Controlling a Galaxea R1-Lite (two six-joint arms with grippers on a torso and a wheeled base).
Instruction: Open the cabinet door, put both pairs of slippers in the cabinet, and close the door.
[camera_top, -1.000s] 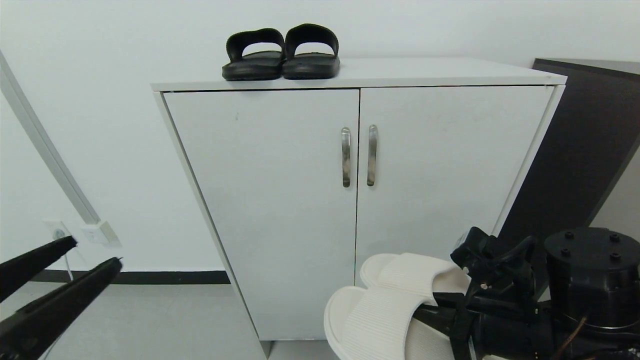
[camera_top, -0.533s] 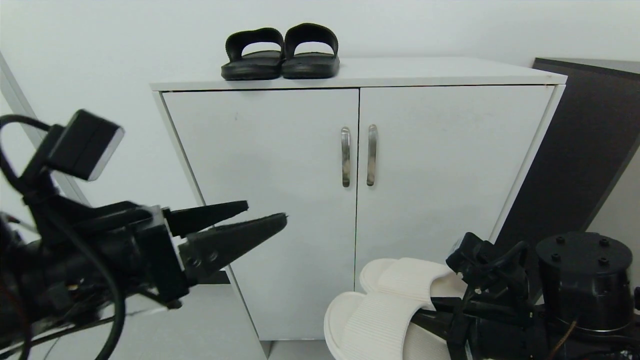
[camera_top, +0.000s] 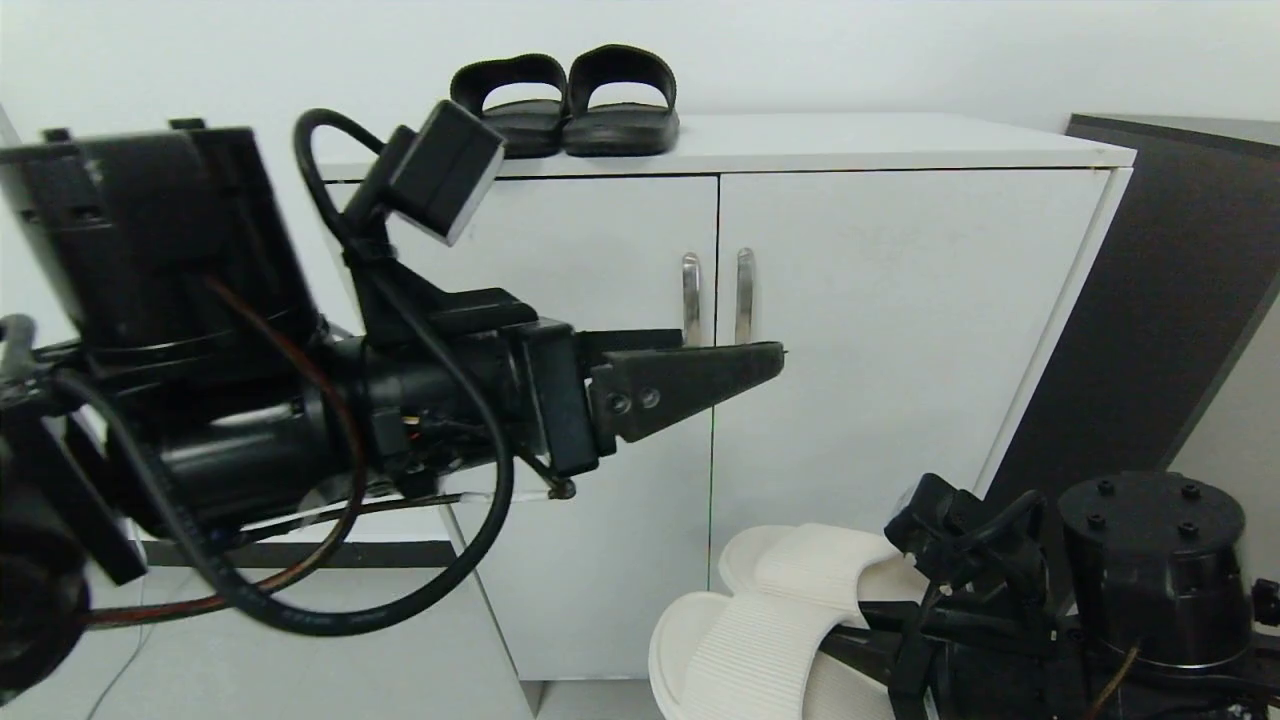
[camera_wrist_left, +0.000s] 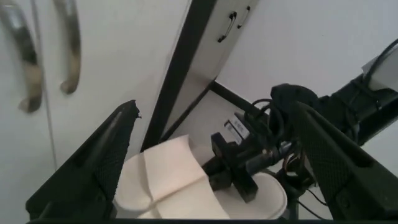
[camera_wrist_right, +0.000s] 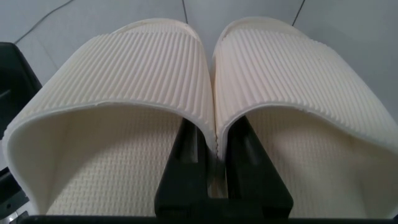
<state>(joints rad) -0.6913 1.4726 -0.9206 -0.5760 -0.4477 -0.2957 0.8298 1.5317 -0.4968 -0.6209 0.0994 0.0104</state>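
While both doors (camera_top: 900, 330) of the cabinet (camera_top: 850, 140) are shut, opening is the step in hand: the left hand (camera_top: 735, 350), jaws spread, hangs just before the handles (camera_top: 691, 295). On the cabinet top's left end sit the black slippers (camera_top: 565, 105). Low at the right, the right hand (camera_wrist_right: 214, 146) pinches the white slippers (camera_top: 780, 610) together. Next, close on one handle and pull.

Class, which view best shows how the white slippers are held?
The right wrist view: the white slippers sit close up, inner sides pinched in the right end effector. The head view crops them; the left wrist view hides part behind that end effector.
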